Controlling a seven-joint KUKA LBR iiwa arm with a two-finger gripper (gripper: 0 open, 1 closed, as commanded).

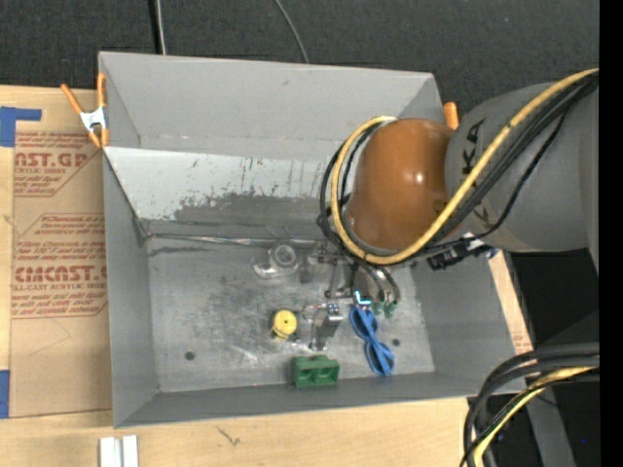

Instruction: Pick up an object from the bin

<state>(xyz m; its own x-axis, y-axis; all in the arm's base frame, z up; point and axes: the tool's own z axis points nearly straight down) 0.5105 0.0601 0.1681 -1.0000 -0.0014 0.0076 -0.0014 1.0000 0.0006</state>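
Orange cover (404, 188) on the wrist, smooth and glossy with yellow and black cables looped about it, stands highest and hides much of the tool beneath. Below it the gripper (323, 327) hangs low over the floor of the bin (195, 300), lower centre of the frame; whether it is released or clenched cannot be told, and no item is seen in its grasp. Nearest candidates: a small yellow round piece (283, 323) just beside it on the left, disc-like and hard plastic by the look, and a blue looped item (374, 341) just to its right (thin, possibly flexible, awkward to pinch). A green block (314, 370), ridged on top, lies lower, near the front wall; a clear round piece (282, 258) sits higher. Floor finish: scuffed grey metal, likely slippery. Recommendation: centre over one item, descend straight, close across its narrowest width so it does not skid.
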